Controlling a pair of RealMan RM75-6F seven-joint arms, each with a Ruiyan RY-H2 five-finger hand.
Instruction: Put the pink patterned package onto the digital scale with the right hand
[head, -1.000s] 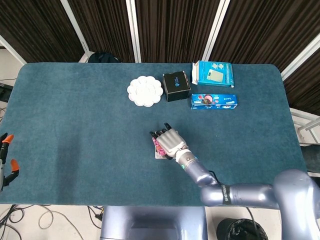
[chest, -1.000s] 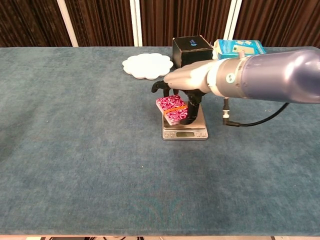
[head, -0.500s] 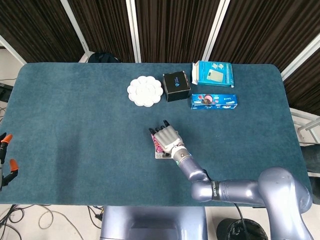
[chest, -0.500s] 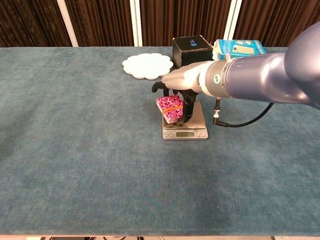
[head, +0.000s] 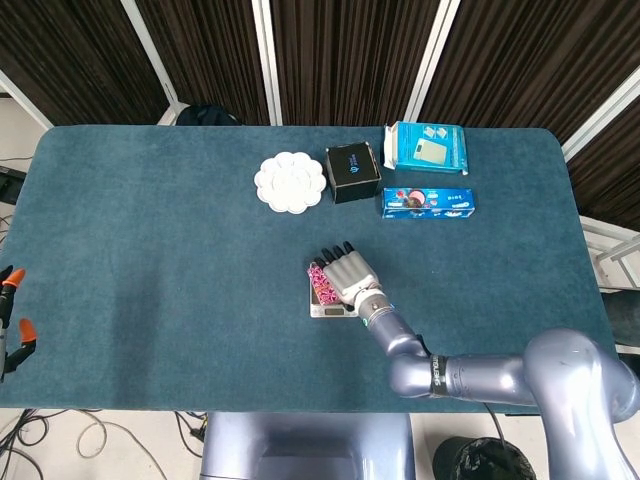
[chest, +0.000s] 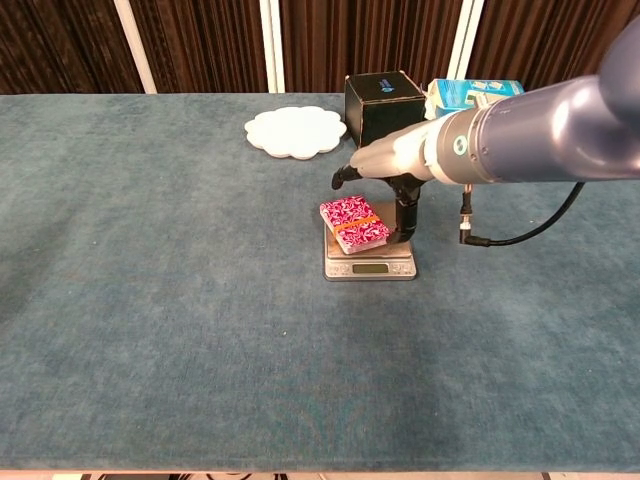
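Looking through the chest view, I see the pink patterned package (chest: 353, 223) lying flat on the digital scale (chest: 369, 255), hanging a little over its left edge; my right hand (chest: 395, 165) sits above and to the right of it, fingers spread; whether a lower finger touches the package's right end I cannot tell, though it looks let go; from the head view my left hand (head: 12, 318) shows only at the frame's edge, too little to judge.
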